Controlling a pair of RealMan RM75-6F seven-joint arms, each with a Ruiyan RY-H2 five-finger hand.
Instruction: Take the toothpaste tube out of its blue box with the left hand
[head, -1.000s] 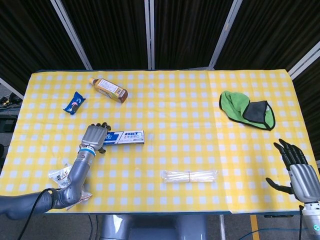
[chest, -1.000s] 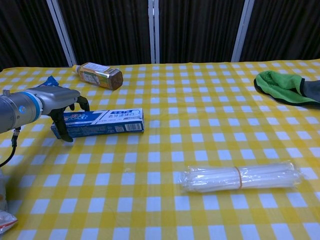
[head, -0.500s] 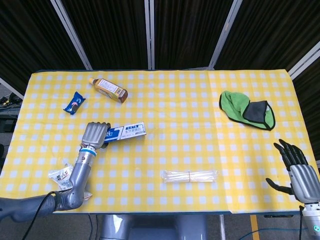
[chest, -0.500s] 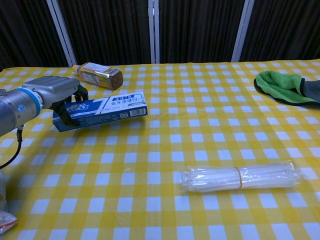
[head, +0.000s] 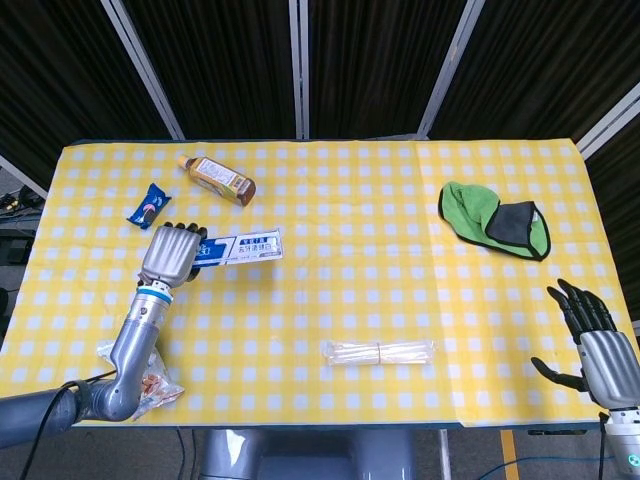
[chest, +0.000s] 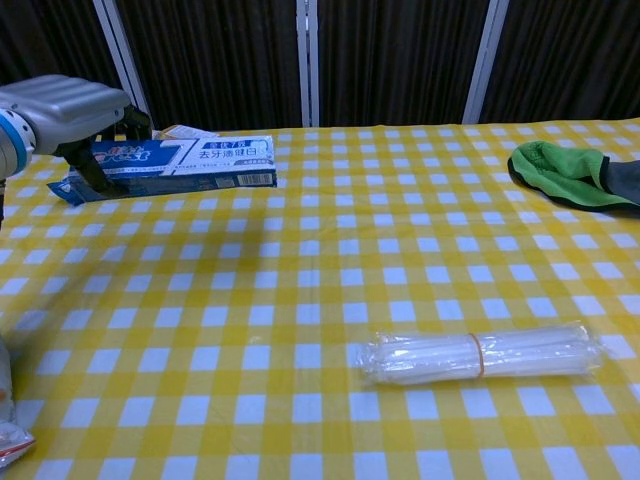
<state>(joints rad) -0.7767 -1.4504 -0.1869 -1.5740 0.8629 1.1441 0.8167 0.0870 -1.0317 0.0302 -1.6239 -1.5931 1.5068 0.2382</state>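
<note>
Left hand (head: 170, 256) lifting the blue toothpaste box (head: 240, 247) above the yellow checked table (head: 330, 300)

Gripping the box's left end, fingers wrapped around it, the hand is holding it level, long axis running left-right, free end pointing right. The box is hanging just in front of the brown bottle (head: 222, 180), with the blue snack packet (head: 149, 205) to the bottle's left and a clear straw bundle (chest: 480, 351) well apart; half a second earlier it was lower and tilted. The right hand (head: 590, 335) is hovering with fingers spread, holding nothing
</note>
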